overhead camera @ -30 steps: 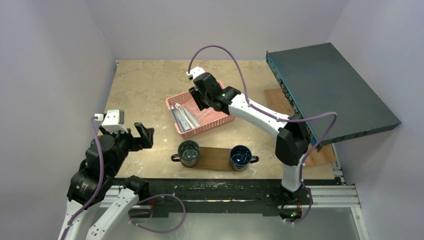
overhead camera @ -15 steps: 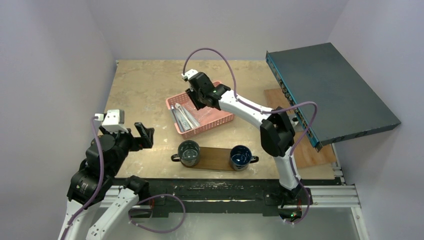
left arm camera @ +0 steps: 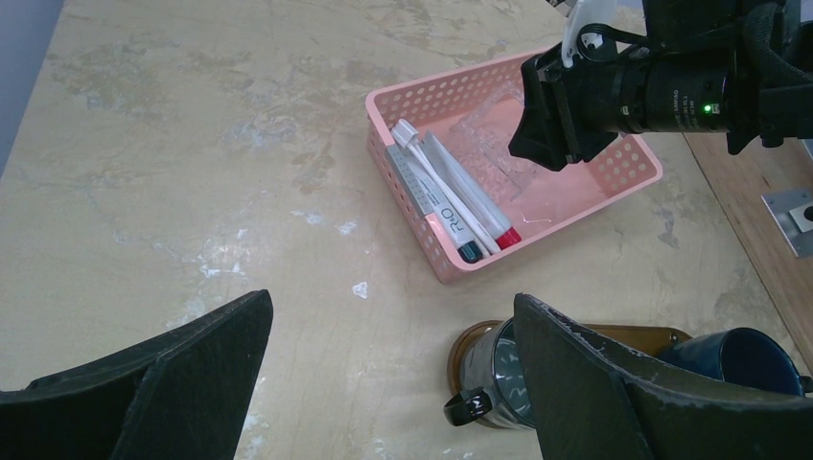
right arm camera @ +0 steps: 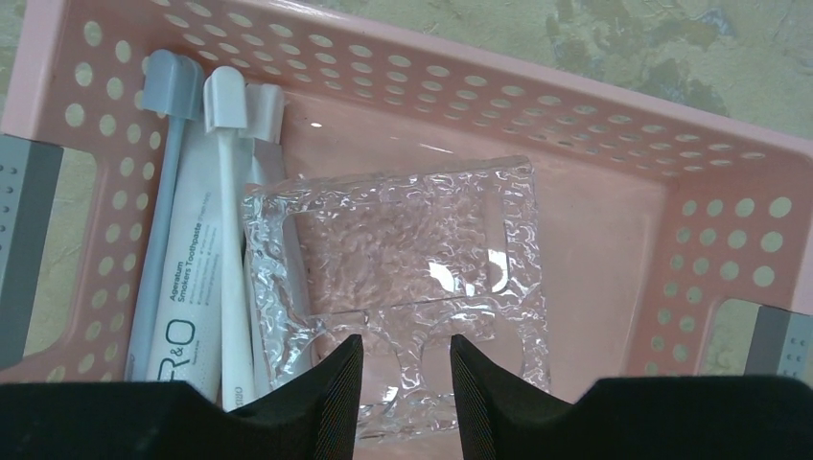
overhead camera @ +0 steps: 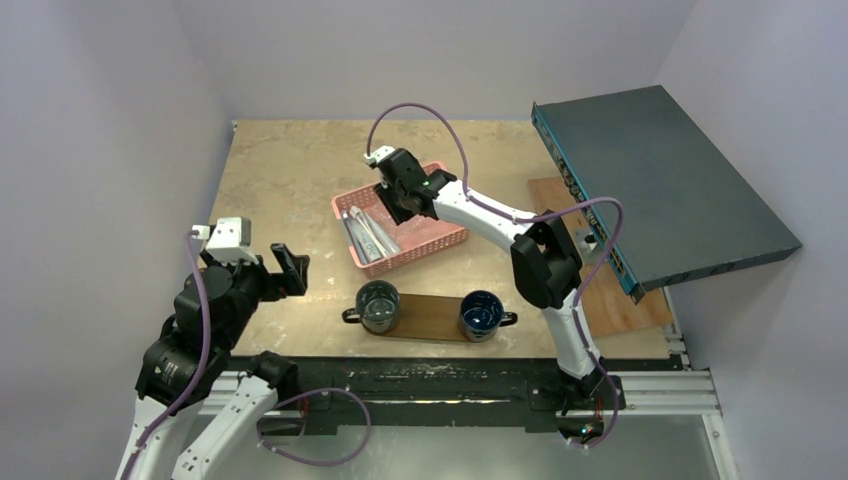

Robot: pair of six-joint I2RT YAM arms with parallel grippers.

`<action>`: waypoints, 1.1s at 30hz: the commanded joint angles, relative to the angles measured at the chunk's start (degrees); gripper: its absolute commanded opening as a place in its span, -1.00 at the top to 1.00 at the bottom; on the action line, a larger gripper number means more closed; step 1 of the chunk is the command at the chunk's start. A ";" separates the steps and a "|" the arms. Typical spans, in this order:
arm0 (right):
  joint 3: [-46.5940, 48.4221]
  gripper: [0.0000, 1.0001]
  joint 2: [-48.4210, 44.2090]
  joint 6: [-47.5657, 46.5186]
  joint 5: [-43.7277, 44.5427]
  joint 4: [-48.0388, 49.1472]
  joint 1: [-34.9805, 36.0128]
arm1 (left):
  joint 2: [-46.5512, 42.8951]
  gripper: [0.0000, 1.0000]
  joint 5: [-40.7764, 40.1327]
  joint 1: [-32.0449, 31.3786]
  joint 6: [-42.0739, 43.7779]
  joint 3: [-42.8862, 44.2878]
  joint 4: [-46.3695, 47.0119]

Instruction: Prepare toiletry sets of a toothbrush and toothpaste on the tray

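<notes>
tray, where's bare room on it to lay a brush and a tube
The tray is bare only in its middle, between the grey mug and the blue mug; the mugs take both ends. The table left of the pink basket is open too. The basket is crowded: toothbrushes and tubes along one wall, clear plastic, the right pincer over it.

The left arm (overhead camera: 200,320) sits folded low at the near left, wrist tipped toward the far side. The left gripper (left arm camera: 391,305) is spread wide, with nothing between its fingers. The right arm (overhead camera: 480,215) reaches from its near-right base far and leftward (elbow sharply bent), wrist angled down. The right gripper (right arm camera: 403,350) points downward, its fingers only a narrow gap apart.
</notes>
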 commanded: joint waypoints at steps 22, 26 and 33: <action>2.64 0.82 0.99 -0.54 -0.98 -1.05 -0.61 | 0.98 -0.91 1.09 0.87 0.61 -0.08 1.86; 2.56 1.00 -0.75 -0.57 1.51 -0.88 -0.61 | 1.17 -0.91 1.16 0.87 0.62 -0.08 1.83; 1.23 1.00 -6.33 0.70 6.01 0.24 -0.52 | 1.25 -0.91 1.05 0.95 0.67 -0.08 1.80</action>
